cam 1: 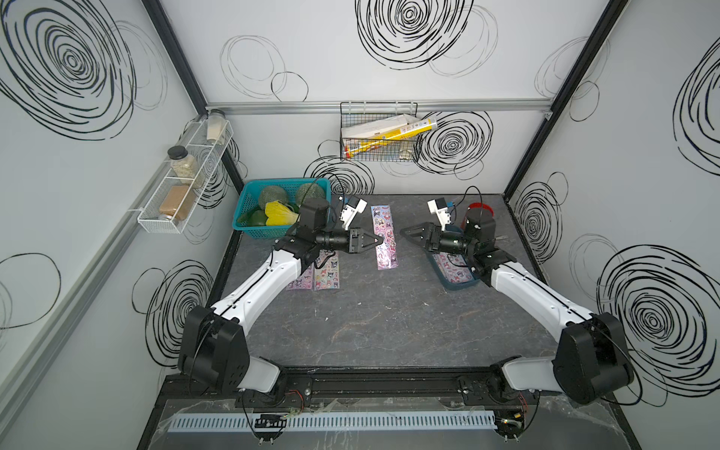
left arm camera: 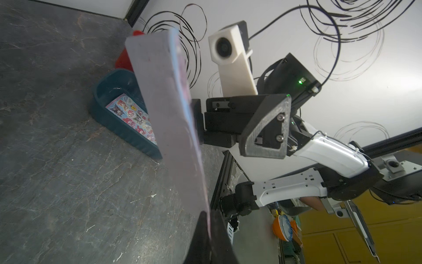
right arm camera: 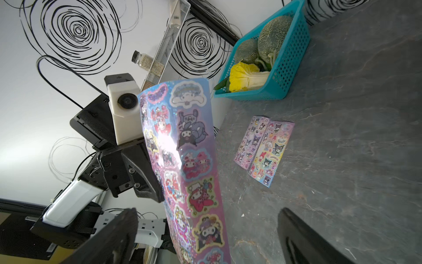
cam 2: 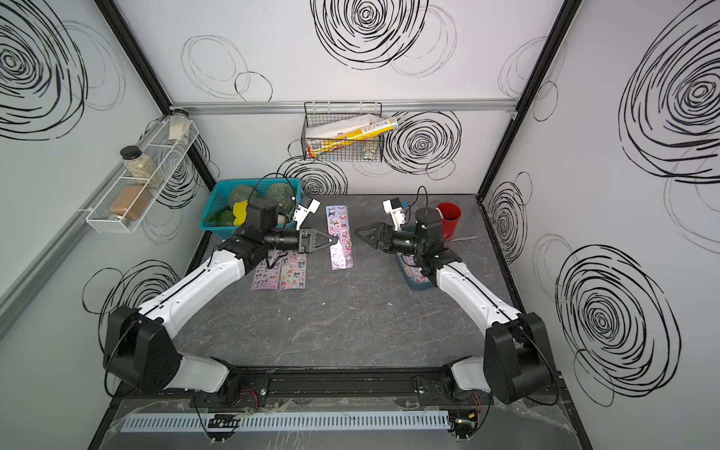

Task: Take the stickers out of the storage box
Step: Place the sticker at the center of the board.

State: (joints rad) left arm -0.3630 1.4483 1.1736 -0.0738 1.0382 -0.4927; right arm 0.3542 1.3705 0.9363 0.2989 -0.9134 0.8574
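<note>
With the right hand (cam 1: 407,232) spread, only the left hand (cam 1: 375,240) pinches the lilac cartoon sticker sheet (cam 1: 387,257) near the shallow dark teal plastic storage box (cam 1: 456,287); that thin edge-grip may slip.

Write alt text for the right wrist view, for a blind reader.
A cartoon sticker sheet fills the foreground, pinched by the left gripper. Beyond it, two more sticker sheets lie side by side on the dark table, and a blue basket holds melons.

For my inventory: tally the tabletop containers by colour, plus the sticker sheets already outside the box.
Sticker sheets taken out: 3 (one in left pincer)
Dark teal box: 1
Bright blue basket: 1
Red cup: 1
Total: 6
</note>
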